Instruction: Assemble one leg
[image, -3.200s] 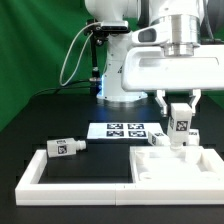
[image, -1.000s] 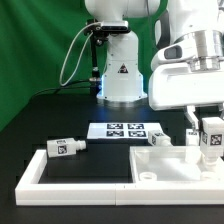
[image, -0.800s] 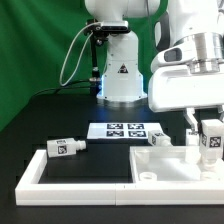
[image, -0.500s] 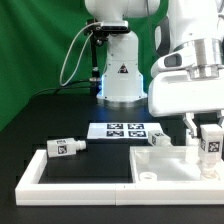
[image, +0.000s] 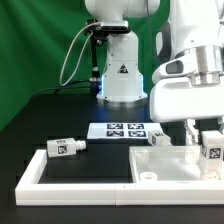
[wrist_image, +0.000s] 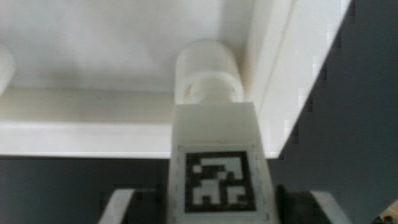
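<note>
The gripper (image: 206, 136) is clamped on the leg (image: 211, 150), pinching its tagged upper part. The leg's free end hangs just below the fingers, over a corner of the tabletop (image: 165, 172). It looks light, rigid and smooth, probably slippery, so the flat sides by the tag suit a firm hold. I cannot tell whether its tip touches the panel.
</note>
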